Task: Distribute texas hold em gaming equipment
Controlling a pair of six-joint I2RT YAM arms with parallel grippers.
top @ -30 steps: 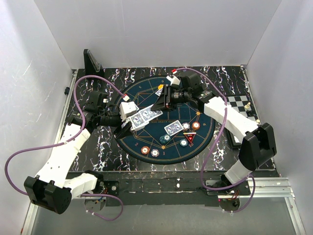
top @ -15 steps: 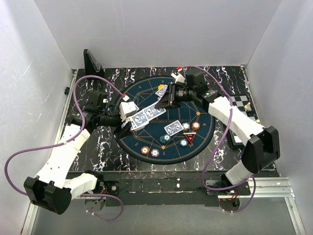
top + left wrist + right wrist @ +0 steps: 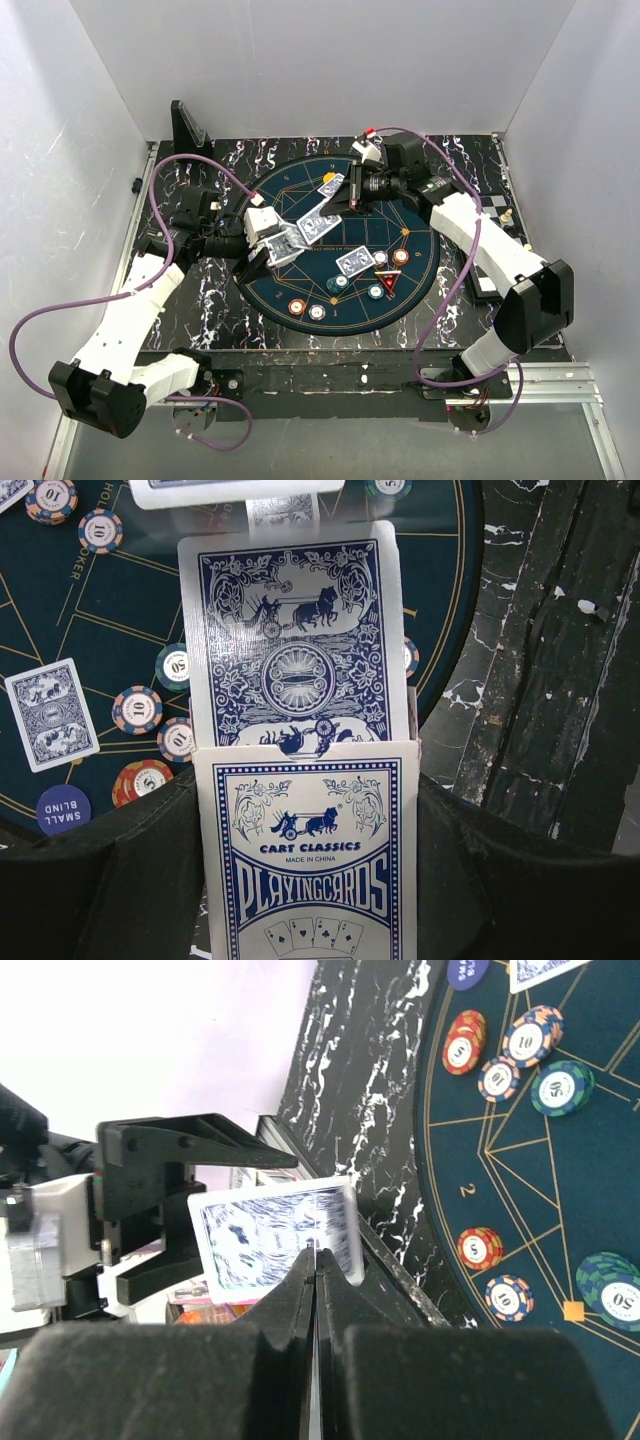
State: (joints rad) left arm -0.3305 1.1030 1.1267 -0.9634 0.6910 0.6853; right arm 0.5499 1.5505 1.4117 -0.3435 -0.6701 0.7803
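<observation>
- the left gripper (image 3: pixel 266 250) is clamped tight on the blue-and-white cardboard playing-card box (image 3: pixel 310 860) and holds it over the left part of the round dark-teal felt mat (image 3: pixel 300 285). the right gripper (image 3: pixel 312 1260) is closed to a thin pinch on the free edge of one blue-backed playing card (image 3: pixel 295 650). the other end of that card is clear of the box mouth.
- the pinch covers only a sliver of the card. we judge that friction inside the box could pull the card out of the right gripper partway through the draw, and it would then drop wherever it happens to be.
- the card behind it may slide out too, since it already sticks out of the box mouth. we would then deal two cards, or shed a loose one onto the mat.
- a later pull that is not in line with the box could bend the next card, or twist the box in the left gripper so the mouth tips and spills.
- the striped round poker chips (image 3: pixel 340 282), a face-down blue-backed card (image 3: pixel 355 262) and the red-black triangular marker (image 3: pixel 385 278) lie close together on the near right of the mat. a low carry across them could scatter the chips or nudge the dealt card.
- if the card is let go while it is tilted, it could glide off the mat onto the black marbled surface (image 3: pixel 200 290).
</observation>
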